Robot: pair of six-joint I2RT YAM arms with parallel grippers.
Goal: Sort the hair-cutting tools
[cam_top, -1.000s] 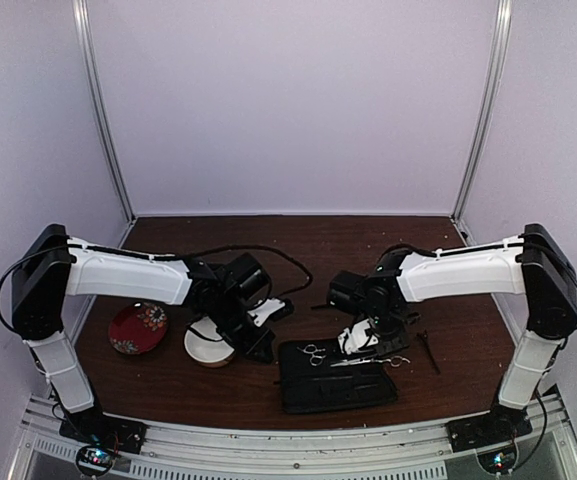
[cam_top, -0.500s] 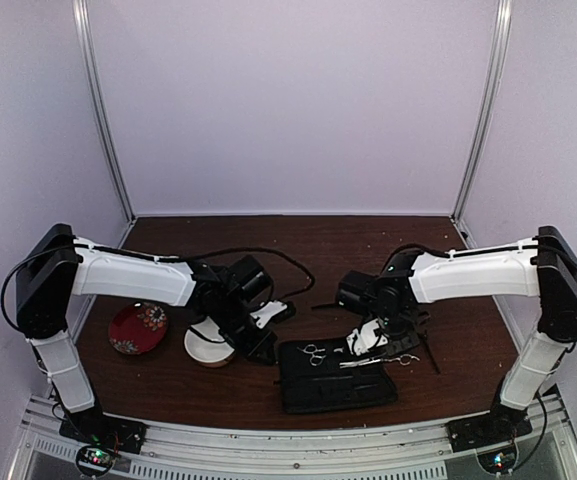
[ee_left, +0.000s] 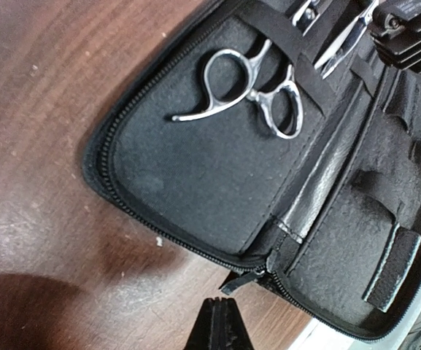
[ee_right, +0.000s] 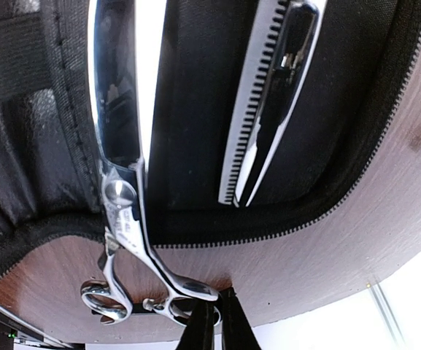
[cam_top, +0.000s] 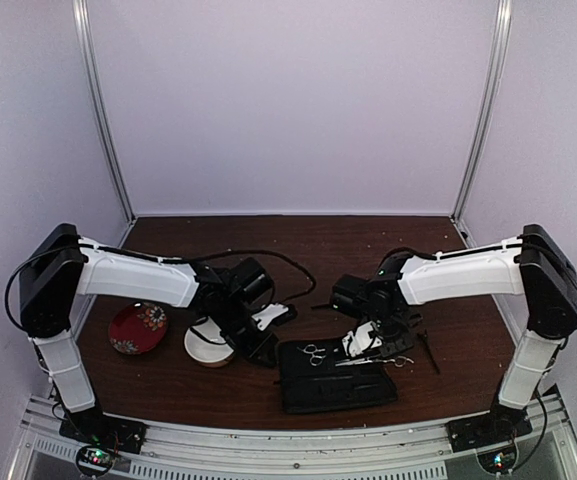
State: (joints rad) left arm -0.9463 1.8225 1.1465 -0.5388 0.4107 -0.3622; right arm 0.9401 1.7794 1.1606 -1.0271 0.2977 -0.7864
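1. Two silver metal scissors with ring handles are in view. The first scissors (ee_left: 250, 98) lie inside the left half of the case, with the blades tucked under a strap. The second scissors (ee_right: 122, 197) lie across the case's right edge, blades over the lining and rings out over the table.
2. One thin short black stick (cam_top: 428, 352) lies on the table to the right of the case, apart from it.
3. One black rectangular zip case (cam_top: 333, 392) lies open on the brown wooden table (cam_top: 298, 240), between the two arms.
4. The right fingers (ee_right: 203, 332) are clenched, their tips right at the second scissors' ring handles. I cannot tell whether they pinch them.
5. The left fingers (ee_left: 211, 332) are clenched on nothing, over bare table just beside the case's zip edge.
6. One white bowl (cam_top: 206, 350) and one red patterned plate (cam_top: 136, 328) sit side by side to the left of the case.
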